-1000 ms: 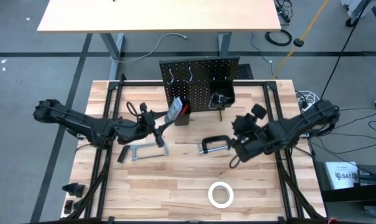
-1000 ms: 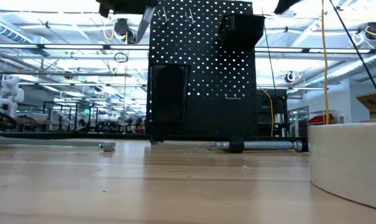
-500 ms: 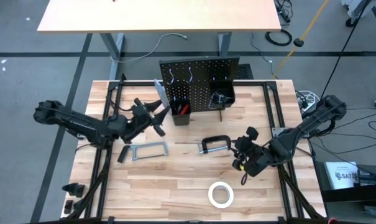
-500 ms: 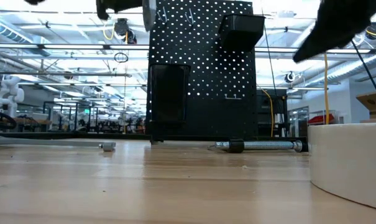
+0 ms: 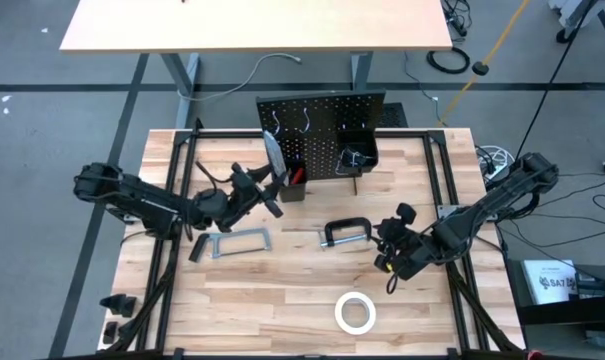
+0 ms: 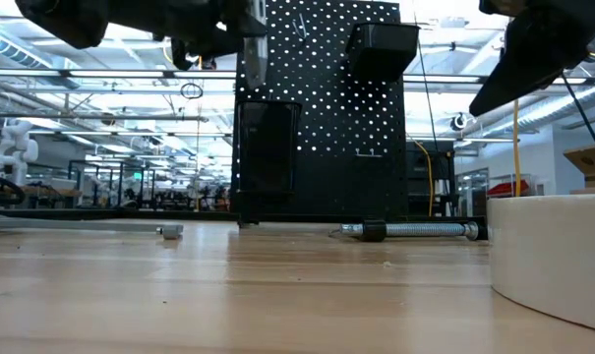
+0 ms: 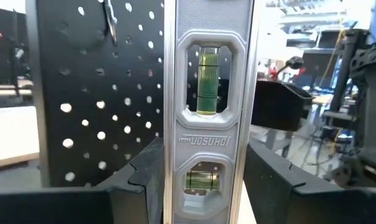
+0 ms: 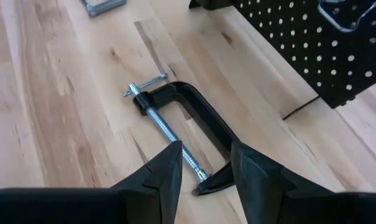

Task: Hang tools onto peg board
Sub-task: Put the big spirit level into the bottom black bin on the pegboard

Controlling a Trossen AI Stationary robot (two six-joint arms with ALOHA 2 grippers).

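Left gripper [image 5: 265, 187]: closed on the silver level [image 7: 207, 112], held up close in front of the peg board; dark fingers [image 7: 144, 180] flanking the bar on both sides.
Level: flat brushed-metal bar, two windows with greenish vials, embossed lettering between them; top end reaching up toward the hooks [image 5: 274, 123].
Peg board [image 5: 322, 125]: black perforated metal panel, upright just beyond the left gripper; rows of round holes, a thin silver hook [image 7: 109, 22] showing beside the level.
Bins: small black box [image 5: 292, 180] low on the panel with something red inside, right beside the left gripper; second black bin [image 5: 358, 152] farther along, holding small metal pieces.
Right gripper [image 8: 203, 167]: fingers parted, nothing between them, poised over the C-clamp [image 8: 188, 124].
C-clamp: black curved frame with a threaded silver screw, flat on the pale wood-grain table [image 5: 282, 300], directly beneath and ahead of the right gripper.
Hacksaw [image 5: 232, 242]: grey frame, lying below the left gripper.
Tape roll [image 5: 356, 313]: white ring, nearer the table's front edge than the right gripper.
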